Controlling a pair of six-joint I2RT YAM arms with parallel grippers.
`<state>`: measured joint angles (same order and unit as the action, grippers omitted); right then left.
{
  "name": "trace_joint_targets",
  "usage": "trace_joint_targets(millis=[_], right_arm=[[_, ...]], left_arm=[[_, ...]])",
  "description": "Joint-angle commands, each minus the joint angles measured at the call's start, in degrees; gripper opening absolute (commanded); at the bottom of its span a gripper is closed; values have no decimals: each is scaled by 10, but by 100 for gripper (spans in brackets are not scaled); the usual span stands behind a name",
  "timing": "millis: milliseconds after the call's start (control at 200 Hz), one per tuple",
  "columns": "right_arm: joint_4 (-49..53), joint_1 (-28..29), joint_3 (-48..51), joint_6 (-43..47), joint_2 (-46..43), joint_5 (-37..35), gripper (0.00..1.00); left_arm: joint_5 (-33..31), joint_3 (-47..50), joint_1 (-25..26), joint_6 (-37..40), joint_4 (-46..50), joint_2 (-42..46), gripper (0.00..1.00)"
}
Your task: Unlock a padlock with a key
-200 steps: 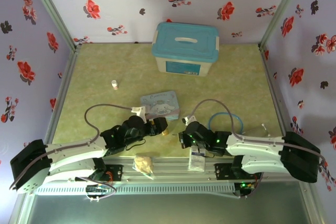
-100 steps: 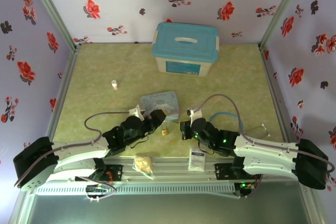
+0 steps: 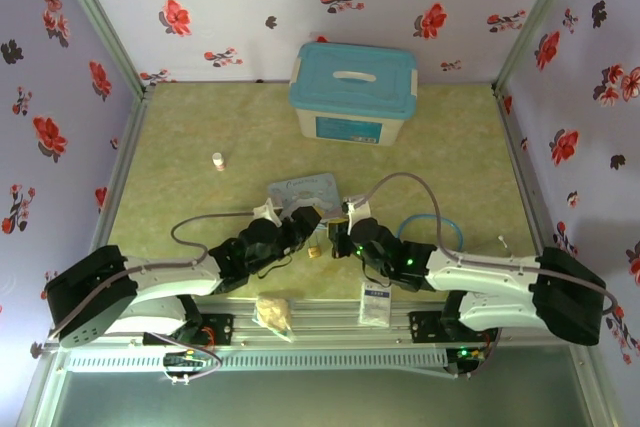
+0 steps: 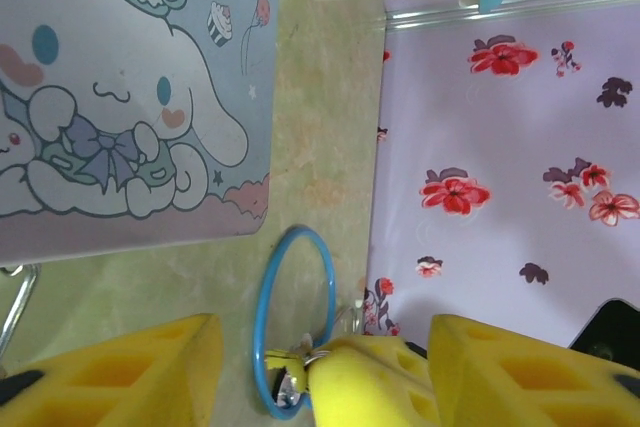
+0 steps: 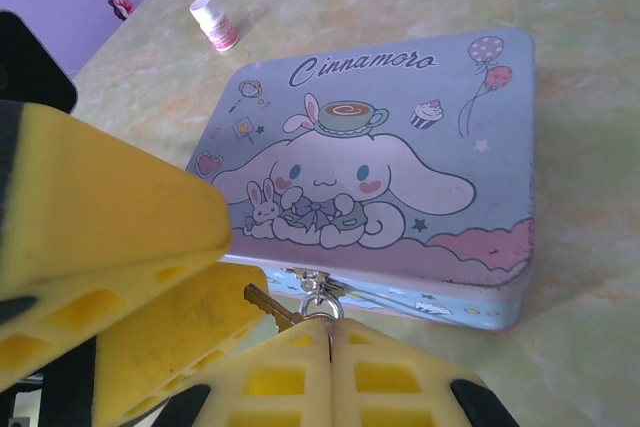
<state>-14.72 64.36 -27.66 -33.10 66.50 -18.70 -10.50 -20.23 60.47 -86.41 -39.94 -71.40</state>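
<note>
"Where the jaws meet, what's the posn of the padlock (image 3: 313, 250)?" the supervisor asks.

"Small brass block lying on the green surface (image 3: 200, 217), approx centre. It's just on the near side of both sets of jaws and near the cartoon tin (image 5: 380, 177). Not gripped. Shackle open or closed: too small to tell."

"Jaws?"

"R jaws: pressed together, pinching the key (image 5: 268, 305) at its head end. Small key ring (image 5: 320, 297) sticks out at the tips. Blade points sideways toward the L jaws, in front of the tin's near wall per R wrist view. L jaws: spread, nothing between them but the tip of the R jaws w/ the key ring, gap either side. Blade touching the L jaws or not: can't tell."

"Other items?"

"White bottle (image 5: 213, 22) standing left of and beyond the tin, well apart. Blue-lidded box (image 3: 353, 87) at the back. Blue ring (image 4: 260, 319) flat on the surface, right of the tin. White pkt (image 3: 375, 303) and crumpled beige item (image 3: 273, 311) at the near edge."
</note>
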Motion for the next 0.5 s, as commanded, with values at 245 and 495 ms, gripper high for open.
trace_joint_targets(millis=[245, 495], right_arm=[[-48, 16, -36, 10, 31, -24, 0], [-45, 15, -48, 13, 37, -16, 0]], left_arm=[[-13, 2, -7, -12, -46, -17, 27], [-12, 5, -16, 14, 8, 22, 2]])
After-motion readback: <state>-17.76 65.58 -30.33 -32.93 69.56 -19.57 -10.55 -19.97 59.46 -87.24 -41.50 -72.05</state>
